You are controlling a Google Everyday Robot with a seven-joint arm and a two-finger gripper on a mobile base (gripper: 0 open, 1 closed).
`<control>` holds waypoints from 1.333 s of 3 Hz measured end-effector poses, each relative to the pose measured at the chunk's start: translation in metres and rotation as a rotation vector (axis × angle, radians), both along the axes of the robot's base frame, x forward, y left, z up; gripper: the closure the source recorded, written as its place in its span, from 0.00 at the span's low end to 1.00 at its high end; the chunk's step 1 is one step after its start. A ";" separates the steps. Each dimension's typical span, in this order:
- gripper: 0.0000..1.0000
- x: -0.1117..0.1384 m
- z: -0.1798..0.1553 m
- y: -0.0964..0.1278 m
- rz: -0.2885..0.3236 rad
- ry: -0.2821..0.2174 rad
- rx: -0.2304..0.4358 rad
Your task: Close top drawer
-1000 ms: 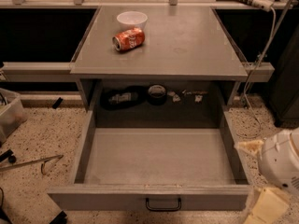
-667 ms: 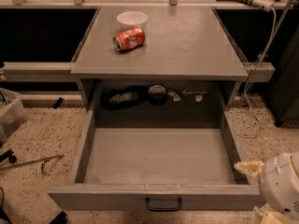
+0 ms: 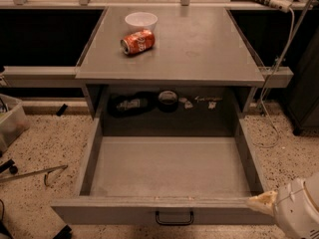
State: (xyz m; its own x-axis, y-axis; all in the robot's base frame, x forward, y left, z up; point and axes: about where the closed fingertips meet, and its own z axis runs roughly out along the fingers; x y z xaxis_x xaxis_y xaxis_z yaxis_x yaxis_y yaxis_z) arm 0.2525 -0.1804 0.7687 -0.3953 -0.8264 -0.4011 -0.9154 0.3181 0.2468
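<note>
The gripper (image 3: 262,202) sits at the near right, its pale tip just beside the right end of the drawer's front panel; its fingers are apart. The drawer (image 3: 169,166) stands pulled far out toward me, its black handle (image 3: 174,218) at the centre of the near front. Behind it, small dark items lie in the shadowed recess (image 3: 167,103) under the cabinet top (image 3: 199,44). On that top, far left, a red can (image 3: 137,42) lies on its side, with a white bowl (image 3: 141,21) just beyond it.
</note>
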 end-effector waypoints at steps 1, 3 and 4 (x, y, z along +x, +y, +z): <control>0.41 0.000 0.000 0.000 0.000 0.000 0.000; 0.88 0.010 -0.040 0.021 0.013 -0.043 0.190; 1.00 0.037 -0.042 0.051 0.043 -0.120 0.306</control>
State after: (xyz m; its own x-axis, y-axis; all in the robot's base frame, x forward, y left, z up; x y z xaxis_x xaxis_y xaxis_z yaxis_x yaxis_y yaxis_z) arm 0.2897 -0.1292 0.7267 -0.2980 -0.6750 -0.6750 -0.9545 0.2065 0.2149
